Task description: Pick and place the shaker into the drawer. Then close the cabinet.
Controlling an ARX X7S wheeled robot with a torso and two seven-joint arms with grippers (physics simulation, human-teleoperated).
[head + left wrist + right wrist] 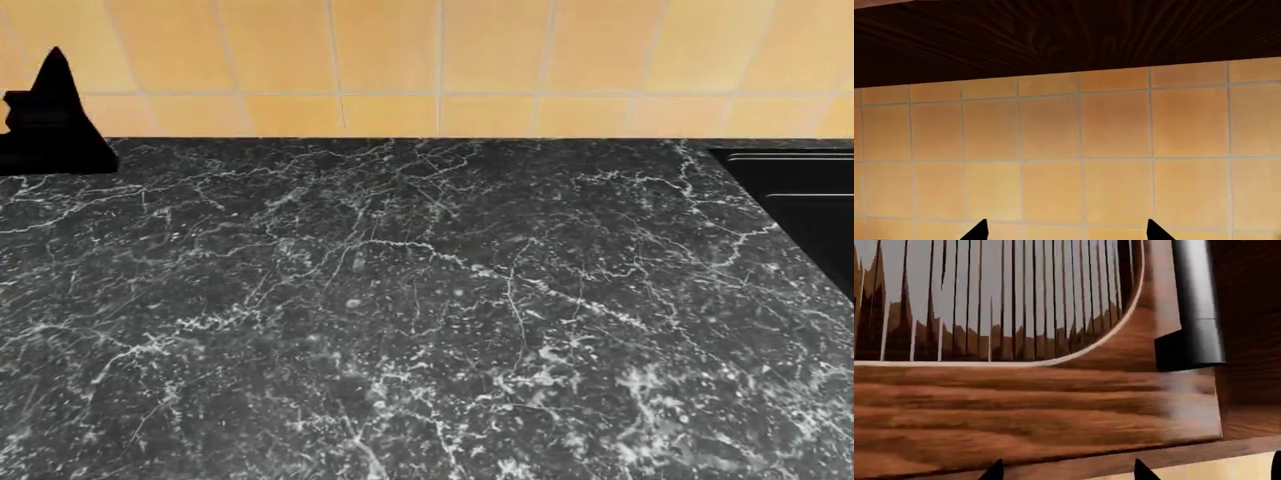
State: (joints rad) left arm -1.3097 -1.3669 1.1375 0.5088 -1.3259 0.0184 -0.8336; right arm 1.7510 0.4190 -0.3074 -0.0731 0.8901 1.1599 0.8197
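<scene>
The shaker is not in any view. The right wrist view is filled by the reddish-brown wooden door of a wall cabinet, close up, with its ribbed panel and black bar handle. I cannot tell whether it is closed or open. My right gripper is open and empty, its tips close to the door's lower edge. My left gripper is open and empty, facing the orange tiled wall. A black pointed finger of the left gripper shows at the far left of the head view.
A black marble counter fills the head view, with the orange tiled backsplash behind it. A black recessed unit sits at the counter's right edge. Dark wood overhangs the wall in the left wrist view.
</scene>
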